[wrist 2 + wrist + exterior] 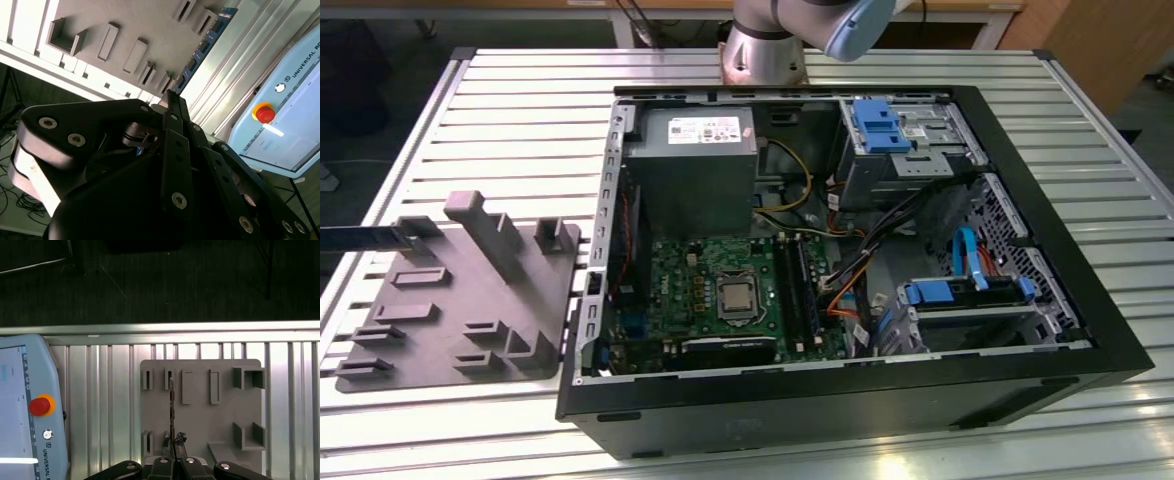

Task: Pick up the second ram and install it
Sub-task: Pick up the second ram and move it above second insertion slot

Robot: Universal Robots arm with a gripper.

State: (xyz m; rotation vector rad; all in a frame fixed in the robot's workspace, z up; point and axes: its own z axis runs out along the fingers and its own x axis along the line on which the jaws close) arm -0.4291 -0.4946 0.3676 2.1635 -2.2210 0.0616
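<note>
The second ram (pixel 205 45), a thin dark-blue stick with black chips, stands on its long edge over the grey holder tray (pixel 150 20). My gripper (pixel 170 102) has its black fingers shut on the ram's middle. In the first wrist view the ram (pixel 171 410) shows edge-on as a thin line running from my gripper (pixel 172 452) across the tray (pixel 200 425) to a slot pair. It hangs well above the slots. In the exterior view the ram (pixel 360 238) is a dark bar at the left edge, beside the tray (pixel 440 300).
An open computer case (pixel 1067 340) lies on the slatted aluminium table (pixel 494 140), to the exterior view's right of the tray. Its motherboard (pixel 707 290) has long black slots (pixel 797 290). A pale-blue pendant with a red button (pixel 40 406) lies near the tray.
</note>
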